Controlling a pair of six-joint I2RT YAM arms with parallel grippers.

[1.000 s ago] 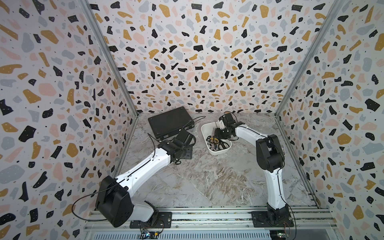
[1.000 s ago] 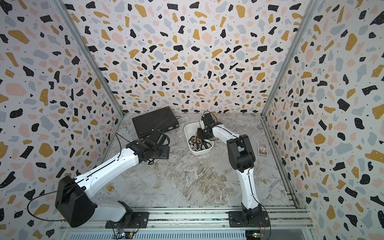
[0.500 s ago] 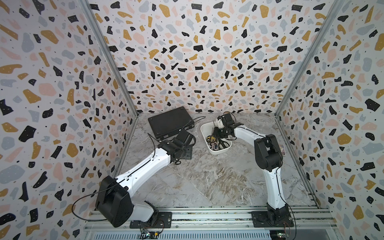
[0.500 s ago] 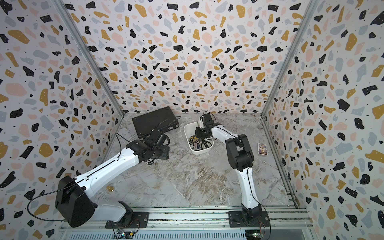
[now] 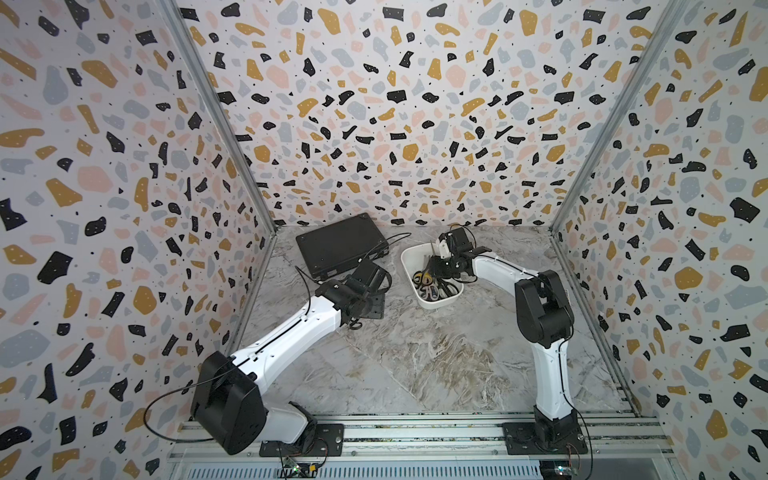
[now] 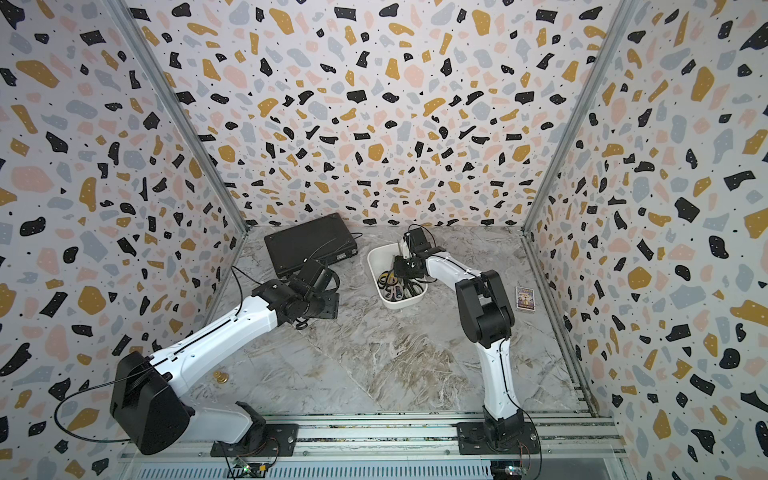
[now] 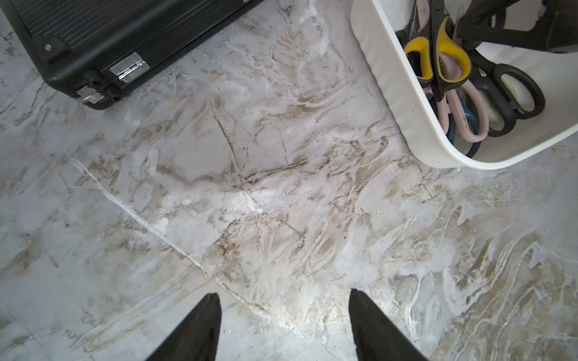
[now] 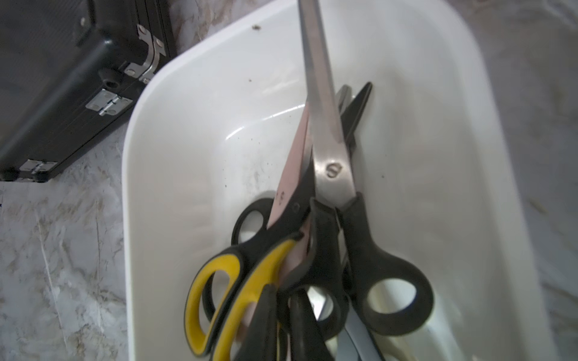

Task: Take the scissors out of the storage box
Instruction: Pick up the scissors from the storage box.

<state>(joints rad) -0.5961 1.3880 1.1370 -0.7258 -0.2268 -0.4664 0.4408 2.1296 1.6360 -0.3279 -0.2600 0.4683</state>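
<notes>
right pincer nearly shut inside the tub, among the scissors

the storage box (image 5: 409, 257) sits on the marble table (image 5: 415, 357) near the back wall, its long axis running from the far side towards the near side and a little to the right. the scissors (image 5: 432, 284) lie heaped in its nearer half, roughly along that same axis: handles bunched at the near end, blades pointing towards the far end. in the right wrist view a black-handled pair (image 8: 362, 259) lies on top with its bright steel blade (image 8: 322, 103) reaching out past the frame edge; just beside it are the yellow-and-black pair (image 8: 225, 281), a pink blade (image 8: 292, 165) and a dark blade (image 8: 356, 107), all nearly parallel. the left wrist view shows the pink handles (image 7: 463, 115) and another black-handled pair (image 7: 513, 90) touching one another at the tub's near end.

the right pincer (image 8: 286, 325) is down in the box, its dark fingers (image 8: 305, 328) nearly together at the handle cluster, between the yellow loops and the black ones. the jaws are nearly closed; which pair they pinch, if any, cannot be told.

the left pincer (image 7: 281, 325) hangs above bare table, jaws moderately wide apart, holding nothing and touching nothing. a black hard case (image 5: 340, 245) lies flat just beside the box, on its left.
</notes>
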